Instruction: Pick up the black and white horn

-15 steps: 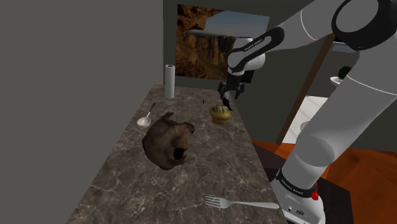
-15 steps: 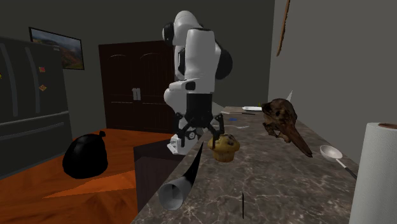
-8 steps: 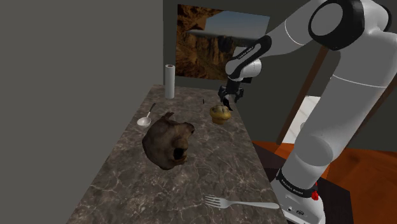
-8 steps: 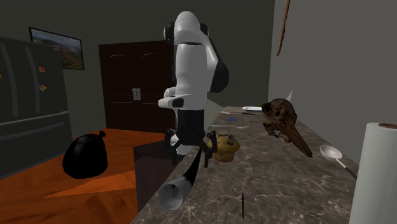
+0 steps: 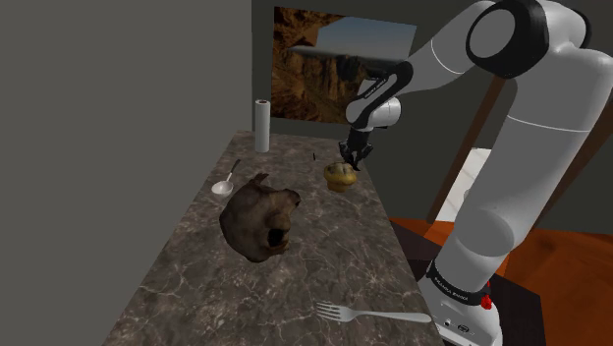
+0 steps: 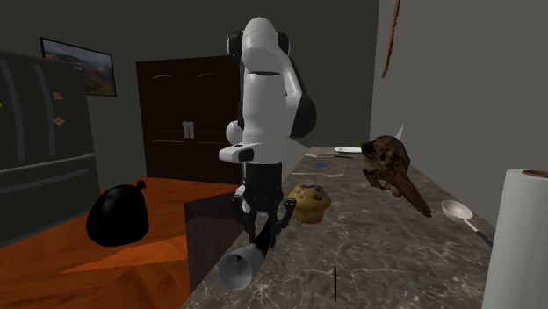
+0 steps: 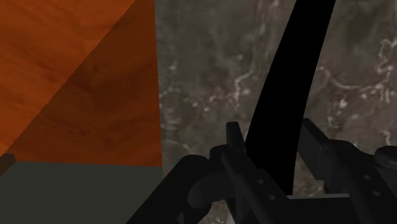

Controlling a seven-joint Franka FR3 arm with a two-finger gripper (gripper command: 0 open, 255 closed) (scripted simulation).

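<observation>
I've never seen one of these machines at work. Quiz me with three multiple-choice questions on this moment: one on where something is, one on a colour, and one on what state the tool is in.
1. Where does the horn lie?
A) on a chair
B) at the edge of the dark marbled counter
C) in a drawer

2. What colour is the knotted bag?
A) black
B) yellow
C) white

3. How does the tool stand?
A) shut on nothing
B) shut on a cup
C) open, a finger on each side of the horn

Answers:
1 B: the second exterior view shows the horn at the counter's rim.
2 A: the bag is black all over.
3 C: the wrist view shows the fingers apart, with the horn's black stem between them.
</observation>
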